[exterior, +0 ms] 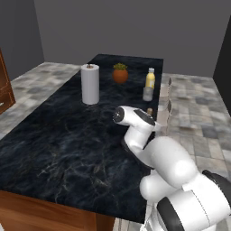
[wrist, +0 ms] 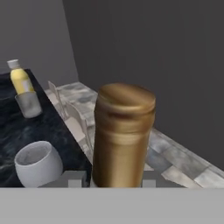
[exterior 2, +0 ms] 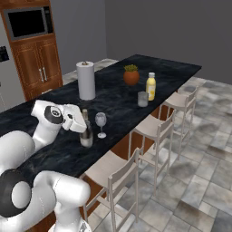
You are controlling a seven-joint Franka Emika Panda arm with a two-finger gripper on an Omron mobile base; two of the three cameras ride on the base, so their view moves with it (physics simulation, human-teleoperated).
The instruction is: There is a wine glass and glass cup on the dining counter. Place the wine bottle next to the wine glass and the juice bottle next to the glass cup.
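Observation:
The wine bottle (exterior 2: 86, 132) stands upright near the dining counter's (exterior 2: 113, 97) stool-side edge, its base at the stone surface. My gripper (exterior 2: 82, 123) is shut on its neck; in the hand view the tan-topped neck (wrist: 122, 135) rises between my fingertips (wrist: 74, 179). The wine glass (exterior 2: 101, 121) stands just beside the bottle, apart from it, and its bowl (wrist: 37, 164) is at lower left in the hand view. Farther along the counter the yellow juice bottle (exterior 2: 151, 86) stands right behind the glass cup (exterior 2: 142, 99). My arm hides most of the wine bottle (exterior: 149, 111) in the left base view.
A white paper-towel roll (exterior 2: 85, 80) and an orange plant pot (exterior 2: 131, 75) stand along the counter's middle. Pale wooden stools (exterior 2: 156, 129) line the counter's near edge. A brown cabinet with a microwave (exterior 2: 31, 22) stands at the back left.

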